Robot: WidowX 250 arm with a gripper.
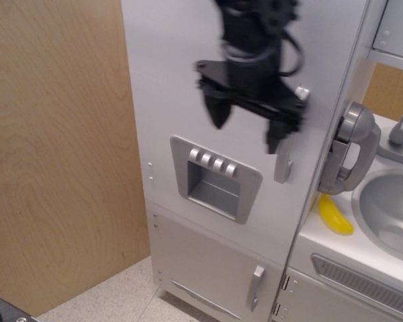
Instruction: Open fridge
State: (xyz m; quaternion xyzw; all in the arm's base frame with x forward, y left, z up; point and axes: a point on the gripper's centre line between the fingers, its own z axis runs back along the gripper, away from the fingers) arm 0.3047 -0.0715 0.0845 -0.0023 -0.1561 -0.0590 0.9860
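Note:
The fridge [181, 67] is a tall white cabinet with its large door shut. The door carries a grey ice-dispenser panel [215, 178] and a vertical silver handle [285, 164] near its right edge. My black gripper [247, 127] hangs in front of the door, blurred by motion, with its two fingers spread apart and open. The right finger [277, 134] overlaps the upper part of the handle and hides it. The left finger [217, 111] is over the bare door, above the panel. Nothing is held.
A small lower door with a short handle [256, 287] sits under the large door. To the right are a silver toy phone [349, 151], a yellow banana [336, 216] on the counter and a sink [389, 211]. A wooden wall [54, 161] stands at the left.

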